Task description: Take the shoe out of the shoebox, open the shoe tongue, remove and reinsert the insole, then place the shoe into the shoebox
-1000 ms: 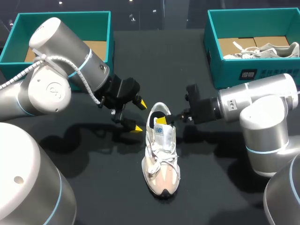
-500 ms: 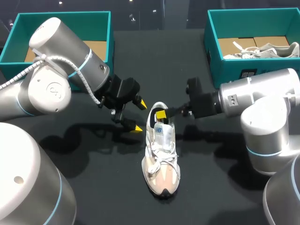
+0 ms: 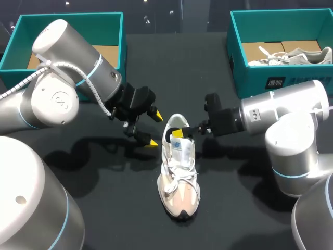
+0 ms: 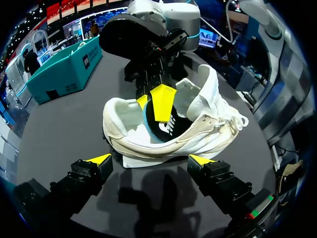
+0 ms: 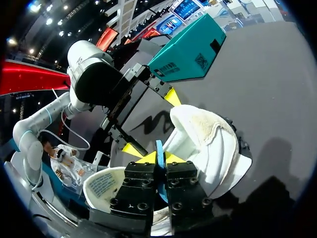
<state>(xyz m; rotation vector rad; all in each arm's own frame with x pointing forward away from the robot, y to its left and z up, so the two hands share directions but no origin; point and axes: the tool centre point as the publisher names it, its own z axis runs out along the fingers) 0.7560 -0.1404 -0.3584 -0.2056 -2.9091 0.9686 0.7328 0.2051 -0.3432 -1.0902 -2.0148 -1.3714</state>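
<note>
A white and beige shoe (image 3: 179, 177) stands on the black table, heel toward the far side, tongue lifted. My right gripper (image 3: 177, 134) reaches into the shoe's opening from the right and is shut on the thin blue edge of the insole (image 5: 159, 153). In the left wrist view its yellow tips (image 4: 162, 101) stand over the dark insole (image 4: 168, 126) inside the shoe (image 4: 198, 139). My left gripper (image 3: 153, 129) hangs open just left of the heel, touching nothing. Its fingers (image 4: 99, 159) straddle the shoe's side at a small distance.
A teal shoebox (image 3: 67, 26) stands at the far left behind my left arm. Another teal shoebox (image 3: 281, 78) at the far right holds a second pale shoe (image 3: 296, 56). Bare black table lies in front of the shoe.
My right gripper rose a little above the shoe's opening, loosened briefly, then came back down into it and shut again. The left arm and the shoe stayed put.
</note>
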